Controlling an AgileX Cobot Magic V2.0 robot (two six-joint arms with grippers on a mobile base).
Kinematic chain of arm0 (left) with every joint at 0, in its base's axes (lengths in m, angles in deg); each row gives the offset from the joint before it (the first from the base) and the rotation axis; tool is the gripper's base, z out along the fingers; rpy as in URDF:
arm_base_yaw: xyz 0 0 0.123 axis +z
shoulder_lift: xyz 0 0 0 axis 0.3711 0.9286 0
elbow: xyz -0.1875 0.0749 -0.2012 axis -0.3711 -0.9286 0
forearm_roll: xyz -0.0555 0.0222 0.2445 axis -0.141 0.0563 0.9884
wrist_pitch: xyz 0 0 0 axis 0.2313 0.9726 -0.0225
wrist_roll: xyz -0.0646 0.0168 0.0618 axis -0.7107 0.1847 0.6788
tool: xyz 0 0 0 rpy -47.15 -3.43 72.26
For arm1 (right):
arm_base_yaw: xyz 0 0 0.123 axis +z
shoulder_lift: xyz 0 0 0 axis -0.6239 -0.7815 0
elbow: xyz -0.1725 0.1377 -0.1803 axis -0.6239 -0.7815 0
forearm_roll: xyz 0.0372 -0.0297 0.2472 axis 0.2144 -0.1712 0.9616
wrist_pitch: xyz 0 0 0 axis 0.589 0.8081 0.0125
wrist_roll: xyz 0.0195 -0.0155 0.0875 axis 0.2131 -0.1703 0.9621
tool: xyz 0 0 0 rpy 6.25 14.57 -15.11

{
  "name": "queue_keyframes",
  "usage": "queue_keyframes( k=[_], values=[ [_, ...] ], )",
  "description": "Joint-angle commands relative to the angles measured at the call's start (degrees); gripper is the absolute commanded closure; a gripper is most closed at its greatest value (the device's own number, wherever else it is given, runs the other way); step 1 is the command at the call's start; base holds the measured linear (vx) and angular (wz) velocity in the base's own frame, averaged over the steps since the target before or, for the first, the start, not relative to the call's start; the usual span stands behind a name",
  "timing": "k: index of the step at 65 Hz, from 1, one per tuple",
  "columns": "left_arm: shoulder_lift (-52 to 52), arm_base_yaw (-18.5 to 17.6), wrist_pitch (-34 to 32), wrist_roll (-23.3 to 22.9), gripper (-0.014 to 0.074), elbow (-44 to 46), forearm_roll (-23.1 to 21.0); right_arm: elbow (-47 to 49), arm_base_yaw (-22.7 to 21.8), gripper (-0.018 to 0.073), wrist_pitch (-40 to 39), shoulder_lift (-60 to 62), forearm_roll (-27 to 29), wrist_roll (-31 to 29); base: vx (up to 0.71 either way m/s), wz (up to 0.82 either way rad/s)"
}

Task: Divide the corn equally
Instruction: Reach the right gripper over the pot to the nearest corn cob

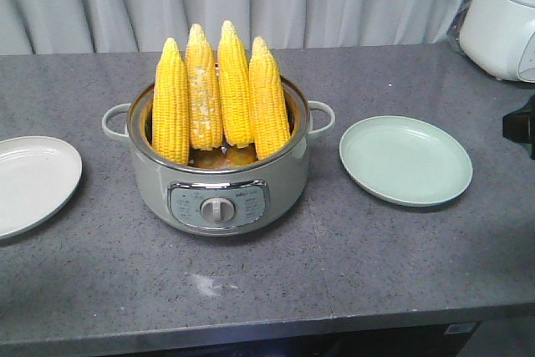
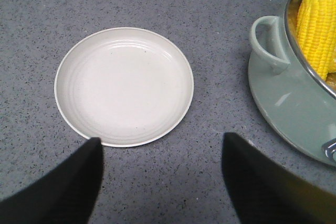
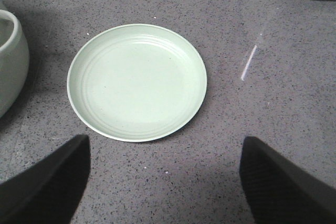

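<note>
Several cobs of yellow corn [image 1: 219,94] stand upright, tips up, in a pale green electric pot [image 1: 219,181] at the middle of the counter. One cob [image 2: 317,22] shows at the right edge of the left wrist view. A white plate [image 1: 29,180] lies left of the pot, bare [image 2: 123,85]. A pale green plate [image 1: 405,159] lies right of it, also bare [image 3: 137,80]. My left gripper [image 2: 160,145] hangs open above the counter just short of the white plate. My right gripper [image 3: 165,148] hangs open just short of the green plate. Neither holds anything.
A white appliance [image 1: 501,14] stands at the back right corner. A dark part of the right arm [image 1: 520,127] shows at the right edge. Grey curtains hang behind the counter. The counter's front edge [image 1: 251,332] runs along the bottom.
</note>
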Motion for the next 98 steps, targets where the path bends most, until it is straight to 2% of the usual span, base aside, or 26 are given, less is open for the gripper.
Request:
queue_keyframes(
  k=[1,10,22,31,38,49,56,77,98],
  values=[
    [-0.1,-0.1,-3.5,-0.5,-0.0050,1.9,0.0,1.9,-0.2,-0.0041,-2.8,0.6,1.0,-0.1,0.00,0.00],
    [-0.1,-0.1,-3.4,-0.5,-0.0127,1.9,0.0,2.1,-0.2,-0.0031,-3.9,0.4,6.1,-3.4,0.00,0.00],
    [-0.1,-0.1,-3.4,-0.5,-0.0106,1.9,-0.1,8.9,-0.2,-0.0020,-1.8,-5.5,22.0,-15.0,0.00,0.00],
    [-0.1,-0.1,-3.4,-0.5,-0.0078,1.9,-0.1,17.6,0.0,-0.0019,3.9,-13.9,29.4,-20.2,0.00,0.00],
    [-0.1,-0.1,-3.2,-0.5,-0.0061,1.9,-0.1,24.0,3.5,-0.0019,5.7,-20.4,28.3,-20.3,0.00,0.00],
    [-0.1,-0.1,-3.0,-0.5,-0.0046,1.9,-0.1,33.6,11.8,-0.0019,5.6,-30.1,21.8,-18.4,0.00,0.00],
    [-0.1,-0.1,-2.7,-0.5,-0.0042,1.9,-0.1,39.1,14.7,-0.0019,4.9,-35.3,19.8,-17.9,0.00,0.00],
    [-0.1,-0.1,-2.7,-0.5,-0.0041,1.9,-0.1,51.7,18.6,-0.0019,3.7,-46.2,19.9,-18.1,0.00,0.00],
    [-0.1,-0.1,-2.7,-0.5,-0.0041,1.9,-0.1,53.4,18.6,-0.0019,-2.1,-51.3,22.2,-17.9,0.00,0.00]
  ],
)
